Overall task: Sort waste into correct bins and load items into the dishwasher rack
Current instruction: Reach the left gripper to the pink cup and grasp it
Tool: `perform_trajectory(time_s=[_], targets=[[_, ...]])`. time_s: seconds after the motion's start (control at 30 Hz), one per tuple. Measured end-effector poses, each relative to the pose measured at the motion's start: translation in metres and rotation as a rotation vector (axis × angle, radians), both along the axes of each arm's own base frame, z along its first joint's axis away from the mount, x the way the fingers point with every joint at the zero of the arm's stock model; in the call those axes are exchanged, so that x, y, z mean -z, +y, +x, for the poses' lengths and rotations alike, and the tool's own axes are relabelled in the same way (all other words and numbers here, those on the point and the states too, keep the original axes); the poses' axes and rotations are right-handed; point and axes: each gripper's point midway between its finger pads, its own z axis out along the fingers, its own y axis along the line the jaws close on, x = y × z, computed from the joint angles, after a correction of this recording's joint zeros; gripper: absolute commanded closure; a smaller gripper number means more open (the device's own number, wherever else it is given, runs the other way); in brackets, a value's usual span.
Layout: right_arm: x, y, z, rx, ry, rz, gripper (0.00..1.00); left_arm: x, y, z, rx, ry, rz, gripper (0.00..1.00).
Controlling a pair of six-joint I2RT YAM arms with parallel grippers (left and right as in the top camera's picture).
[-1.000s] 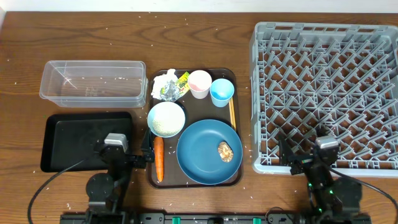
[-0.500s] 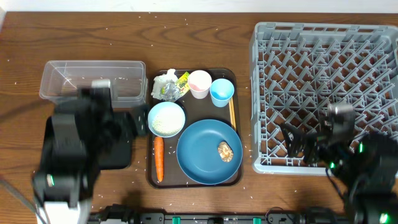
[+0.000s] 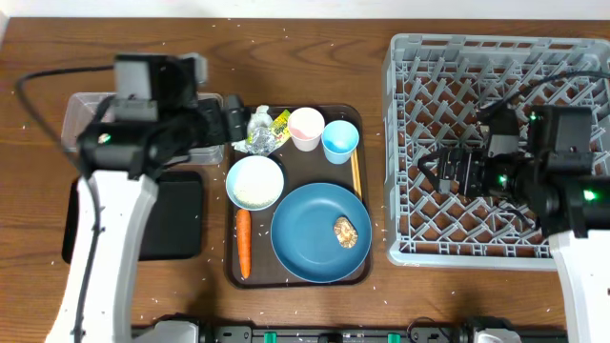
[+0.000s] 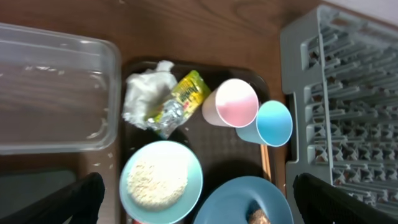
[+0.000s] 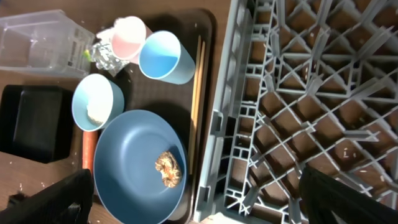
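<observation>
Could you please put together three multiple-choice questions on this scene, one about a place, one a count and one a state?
1. Where does the carrot lie?
A) on the tray, left of the plate
B) on the plate
C) right of the plate

2. How many cups stand on the tray?
A) one
B) two
C) three

3. How is the left gripper?
A) shut on the carrot
B) shut on a cup
C) open, holding nothing

Answers:
1 A: the carrot rests on the tray beside the plate's left rim.
2 B: one pink and one blue stand side by side.
3 C: its fingers stand wide apart with nothing between them.
</observation>
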Motion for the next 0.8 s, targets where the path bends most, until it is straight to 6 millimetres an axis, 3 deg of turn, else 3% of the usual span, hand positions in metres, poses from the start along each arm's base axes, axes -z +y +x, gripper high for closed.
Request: perform_trajectory(time_s=[0.17,0.27,0.37,0.6,0.8], targets=[[0.009,-0.001,0.003,0.002,0.035,-0.003,0.01,0.029,-0.042,0.020,0.092,0.012,0.059,0.02],[0.011,-0.001,-0.001,0.002,0.056,-0.003,0.01,0.054,-0.065,0.034,0.127,0.014,0.130,0.16],[0.014,-0.001,-0.006,0.003,0.082,-0.003,0.01,0.079,-0.082,0.047,0.148,0.017,0.182,0.20],[0.021,-0.001,-0.020,0.005,0.152,-0.001,0.01,0.131,-0.091,0.069,0.146,0.063,0.239,0.31],[0.021,-0.001,-0.021,0.005,0.157,-0.002,0.01,0.160,-0.093,0.078,0.143,0.092,0.256,0.47]])
